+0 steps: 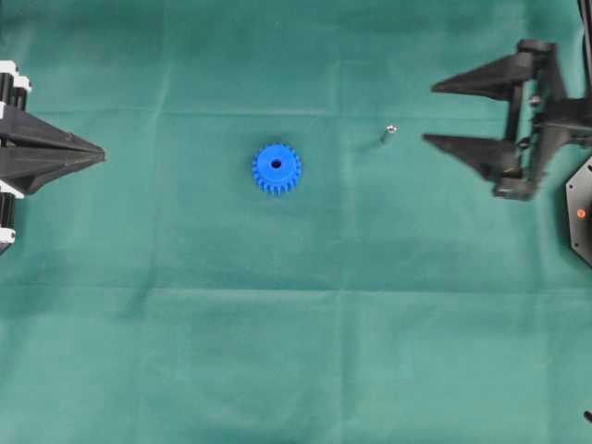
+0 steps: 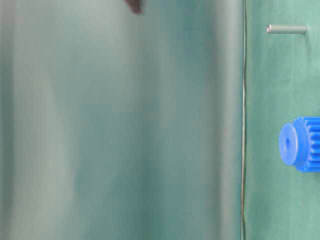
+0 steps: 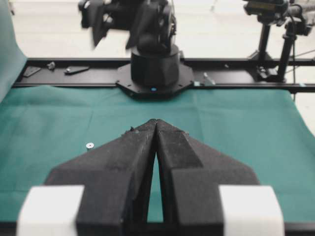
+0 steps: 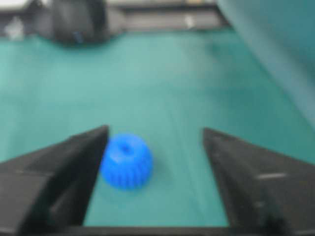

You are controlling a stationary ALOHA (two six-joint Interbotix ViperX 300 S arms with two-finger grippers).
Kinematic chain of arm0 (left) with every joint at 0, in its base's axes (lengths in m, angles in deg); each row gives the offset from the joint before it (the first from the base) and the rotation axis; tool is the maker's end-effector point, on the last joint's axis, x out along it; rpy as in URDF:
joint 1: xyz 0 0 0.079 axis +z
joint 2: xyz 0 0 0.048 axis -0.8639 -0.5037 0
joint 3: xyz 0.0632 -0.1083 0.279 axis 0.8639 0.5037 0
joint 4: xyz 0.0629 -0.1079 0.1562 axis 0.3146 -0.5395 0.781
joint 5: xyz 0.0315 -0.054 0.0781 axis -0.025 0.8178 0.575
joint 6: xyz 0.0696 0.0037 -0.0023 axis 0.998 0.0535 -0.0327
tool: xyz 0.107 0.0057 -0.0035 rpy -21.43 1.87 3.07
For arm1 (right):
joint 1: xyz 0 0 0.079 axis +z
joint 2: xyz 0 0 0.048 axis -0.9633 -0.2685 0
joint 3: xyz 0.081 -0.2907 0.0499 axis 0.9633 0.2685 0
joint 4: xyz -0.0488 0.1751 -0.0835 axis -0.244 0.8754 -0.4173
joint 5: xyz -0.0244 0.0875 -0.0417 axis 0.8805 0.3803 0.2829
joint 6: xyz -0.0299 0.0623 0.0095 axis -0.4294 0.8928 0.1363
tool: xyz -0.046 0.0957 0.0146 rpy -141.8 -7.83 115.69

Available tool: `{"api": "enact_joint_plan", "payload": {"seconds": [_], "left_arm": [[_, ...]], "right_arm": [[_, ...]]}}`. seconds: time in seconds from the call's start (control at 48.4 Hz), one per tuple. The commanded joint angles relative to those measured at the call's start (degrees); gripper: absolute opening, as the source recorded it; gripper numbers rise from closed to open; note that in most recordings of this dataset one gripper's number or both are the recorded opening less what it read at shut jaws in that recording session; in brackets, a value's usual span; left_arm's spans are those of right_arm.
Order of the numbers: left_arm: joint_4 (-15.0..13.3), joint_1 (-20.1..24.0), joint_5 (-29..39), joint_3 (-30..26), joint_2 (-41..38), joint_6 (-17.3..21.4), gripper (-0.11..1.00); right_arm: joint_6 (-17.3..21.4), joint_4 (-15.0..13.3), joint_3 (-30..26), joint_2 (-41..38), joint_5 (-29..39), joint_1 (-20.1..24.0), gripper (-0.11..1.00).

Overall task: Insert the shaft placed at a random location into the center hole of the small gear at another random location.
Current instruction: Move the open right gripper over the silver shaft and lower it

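Note:
The small gear (image 1: 276, 168), bright blue with a raised hub, lies flat near the middle of the green cloth, its dark center hole (image 1: 276, 165) facing up. The shaft (image 1: 388, 135), a short silvery pin, stands on the cloth to the gear's right, apart from it. My right gripper (image 1: 429, 115) hovers open just right of the shaft, nothing between its fingers. In the right wrist view the gear (image 4: 126, 160) shows blurred beside the left finger. My left gripper (image 1: 102, 154) rests shut at the left edge, empty. The shaft's end (image 3: 89, 145) shows left of the shut left gripper (image 3: 156, 122).
Green cloth (image 1: 296, 351) covers the whole table. The right arm's black base (image 1: 581, 211) sits at the right edge, and its base (image 3: 154, 69) shows on a black rail in the left wrist view. The table-level view shows the gear (image 2: 300, 144) and the shaft (image 2: 286, 29) sideways.

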Motion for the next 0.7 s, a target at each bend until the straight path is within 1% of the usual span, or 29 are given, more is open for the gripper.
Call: {"api": "enact_joint_plan", "payload": {"seconds": [0.0, 0.103, 0.31, 0.475, 0.682], "left_arm": [[0.2, -0.1, -0.3, -1.3, -0.2, 0.2, 0.00], [0.2, -0.1, -0.3, -1.3, -0.2, 0.2, 0.00], [0.2, -0.1, -0.3, -1.2, -0.2, 0.2, 0.00], [0.2, -0.1, -0.3, -1.1, -0.2, 0.3, 0.00], [0.2, -0.1, -0.3, -1.0, -0.3, 0.4, 0.00]], "right_arm": [[-1.8, 0.1, -0.8, -3.9, -1.9, -1.3, 0.91], [-1.8, 0.2, -1.1, -9.4, -4.3, -3.0, 0.86], [-1.8, 1.0, -0.5, -18.7, -9.3, -5.6, 0.86], [-1.8, 2.0, -0.5, -24.5, -12.7, -5.7, 0.86], [-1.7, 4.0, -0.5, -31.5, -17.4, -5.8, 0.86]]}}
